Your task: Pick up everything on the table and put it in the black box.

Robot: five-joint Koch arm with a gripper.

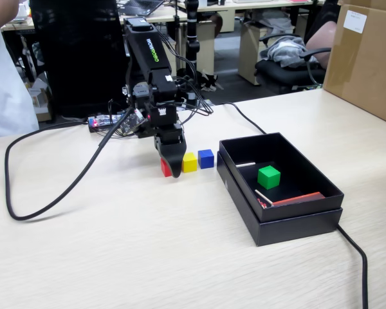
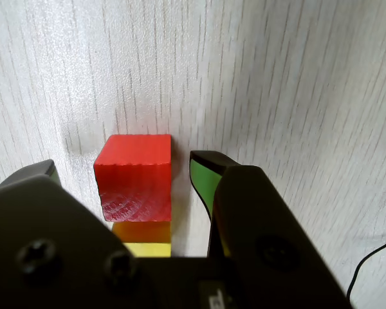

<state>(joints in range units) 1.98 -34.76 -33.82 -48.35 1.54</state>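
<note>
Four cubes: green (image 1: 269,176), red (image 2: 135,177), yellow (image 1: 190,162), blue (image 1: 206,158); one black box (image 1: 296,222).

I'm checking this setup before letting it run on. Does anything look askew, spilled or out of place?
Nothing is spilled or damaged. The green cube lies in the black box, beside a loose red strip and white sticks that look like stray contents. The red cube, yellow cube and blue cube form a tidy row, with the end effector open around the red one.

Red cube (image 2: 135,175), yellow cube (image 1: 190,162), blue cube (image 1: 206,158), green cube (image 1: 269,176), matte black box (image 1: 296,222); pale beige wood-grain surface (image 1: 148,251).
</note>
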